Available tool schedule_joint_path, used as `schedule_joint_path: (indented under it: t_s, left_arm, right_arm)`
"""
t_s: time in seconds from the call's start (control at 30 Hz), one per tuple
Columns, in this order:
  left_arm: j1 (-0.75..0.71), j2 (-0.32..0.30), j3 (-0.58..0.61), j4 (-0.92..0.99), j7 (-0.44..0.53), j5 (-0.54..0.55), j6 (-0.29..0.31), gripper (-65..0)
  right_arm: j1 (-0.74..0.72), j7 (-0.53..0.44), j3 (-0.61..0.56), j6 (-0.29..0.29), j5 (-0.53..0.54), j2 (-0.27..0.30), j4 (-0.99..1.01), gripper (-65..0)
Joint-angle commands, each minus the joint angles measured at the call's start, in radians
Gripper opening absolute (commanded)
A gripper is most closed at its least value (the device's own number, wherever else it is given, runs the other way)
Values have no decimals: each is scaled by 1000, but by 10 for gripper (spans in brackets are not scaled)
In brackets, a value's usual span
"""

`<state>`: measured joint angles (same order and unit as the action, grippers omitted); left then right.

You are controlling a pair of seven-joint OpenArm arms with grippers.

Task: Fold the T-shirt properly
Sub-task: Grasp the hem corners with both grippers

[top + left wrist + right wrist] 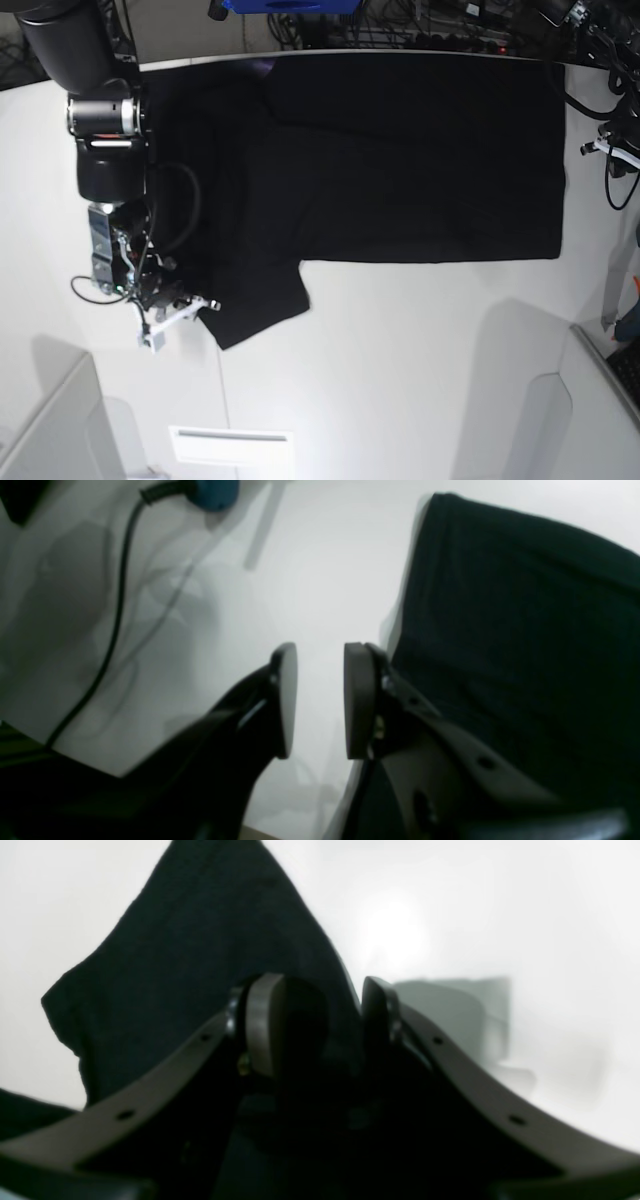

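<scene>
Where the white table point(400, 360) lies nearest in the base view, it is bare except for a pale flat strip point(231, 446) near the front edge. Farther back, the right gripper point(320, 1025) sits at the tip of the T-shirt's sleeve, its jaws apart with black cloth lying between them. The left gripper point(320, 700) stands with its jaws parted over bare table, holding nothing, just beside a straight edge of the cloth. Beyond both, the T-shirt point(400, 160) spreads flat across the far half of the table: plain black, smooth, with one short sleeve point(255, 300) pointing toward the near side.
</scene>
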<state>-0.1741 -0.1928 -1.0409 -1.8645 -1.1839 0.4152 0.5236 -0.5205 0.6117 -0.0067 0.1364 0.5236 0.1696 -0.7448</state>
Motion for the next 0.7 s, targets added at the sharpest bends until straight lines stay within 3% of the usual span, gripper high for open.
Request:
schedule_joint_path:
  t_s: [0.0,0.07,0.13,0.23,0.33,0.4,0.53,0.67]
  left_arm:
    - [18,-32,-3,10,14,3,-4,-485]
    - [48,-53,-3,50,14,3,-4,-477]
    - [68,-76,-2,67,14,3,-4,-428]
    - [124,-110,35,113,20,1,-6,-323]
    - [203,-172,169,237,22,-35,-35,-262]
    - [282,-187,268,340,51,-100,-63,-262]
    - [379,-179,379,500,212,-241,-66,-262]
    - [450,-179,480,635,276,-304,-64,-262]
  right_arm:
    - [-17,21,1,4,3,5,-6,-426]
    - [-14,1,3,4,3,8,-5,-489]
    - [-3,-11,3,4,3,9,-5,-642]
    - [-3,-11,3,2,3,11,-5,-650]
    - [-2,-9,4,2,3,8,-5,-650]
    - [-2,-8,4,2,5,6,-5,-650]
    - [-3,-8,4,2,7,6,-5,-650]
    - [-3,-8,4,2,7,6,-6,-650]
